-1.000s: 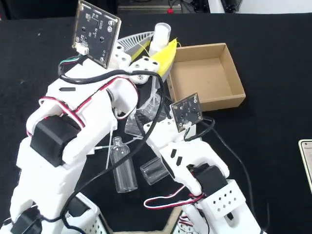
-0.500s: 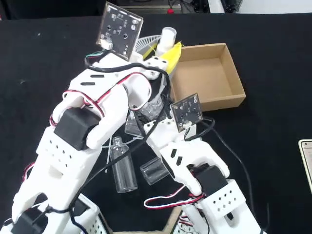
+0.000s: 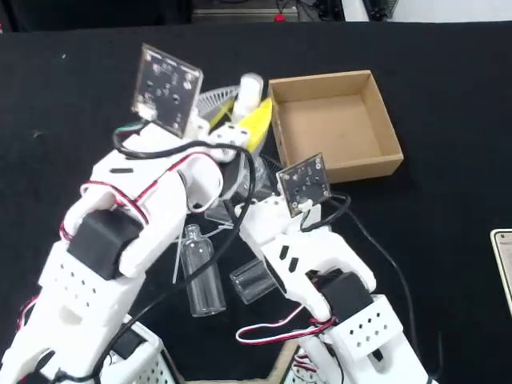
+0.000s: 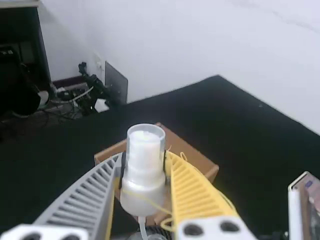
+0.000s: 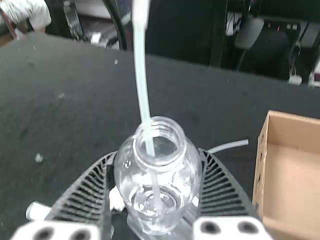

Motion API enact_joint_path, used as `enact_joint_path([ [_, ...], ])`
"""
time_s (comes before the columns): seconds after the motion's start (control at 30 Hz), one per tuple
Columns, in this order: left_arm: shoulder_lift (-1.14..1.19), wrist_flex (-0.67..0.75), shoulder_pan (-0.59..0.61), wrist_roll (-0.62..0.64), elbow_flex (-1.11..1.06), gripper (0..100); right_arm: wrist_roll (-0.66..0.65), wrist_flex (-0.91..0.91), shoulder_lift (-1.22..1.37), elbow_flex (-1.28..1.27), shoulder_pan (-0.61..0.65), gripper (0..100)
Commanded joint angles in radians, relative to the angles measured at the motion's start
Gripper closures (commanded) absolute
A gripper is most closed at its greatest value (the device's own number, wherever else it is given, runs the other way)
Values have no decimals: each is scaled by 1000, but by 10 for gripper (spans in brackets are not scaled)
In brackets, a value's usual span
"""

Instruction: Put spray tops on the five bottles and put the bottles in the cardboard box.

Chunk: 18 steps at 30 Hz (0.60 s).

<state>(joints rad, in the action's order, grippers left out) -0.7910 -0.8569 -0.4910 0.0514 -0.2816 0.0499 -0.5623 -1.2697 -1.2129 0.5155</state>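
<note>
My left gripper (image 4: 144,185) is shut on a white spray top (image 4: 144,167), held upright between the grey and yellow fingers; from above the spray top (image 3: 249,90) sits just left of the cardboard box (image 3: 334,124). Its thin dip tube (image 5: 141,85) hangs down into the open neck of a clear bottle (image 5: 156,187). My right gripper (image 5: 156,220) is shut on that bottle and holds it upright under the left gripper. Two more clear bottles (image 3: 201,272) lie on the black table between the arm bases. The box is open and holds nothing.
A loose dip tube (image 5: 227,146) lies on the black table beside the box (image 5: 290,170). A flat white object (image 3: 503,256) sits at the table's right edge. The white arm bodies cover much of the near table.
My left arm has moved lower with the spray top, which is still beside the box's corner. The right arm has stayed put.
</note>
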Motion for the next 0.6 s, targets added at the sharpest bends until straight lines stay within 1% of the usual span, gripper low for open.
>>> enact_joint_path([
  [0.0, -71, 100, 15, -2, -90, 949, 0, -112, -10, 82, 11, 917],
  [0.17, -147, 184, 15, 5, -185, 949, -97, -218, -10, 142, 11, 917],
  [0.33, -172, 184, 13, 6, -271, 948, -83, -216, -18, 142, 11, 917],
  [0.43, -172, 184, 5, 12, -286, 946, -58, -201, -18, 139, 11, 917],
  [0.57, -172, 183, 8, 158, -286, 939, -54, -160, -18, 110, 11, 917],
])
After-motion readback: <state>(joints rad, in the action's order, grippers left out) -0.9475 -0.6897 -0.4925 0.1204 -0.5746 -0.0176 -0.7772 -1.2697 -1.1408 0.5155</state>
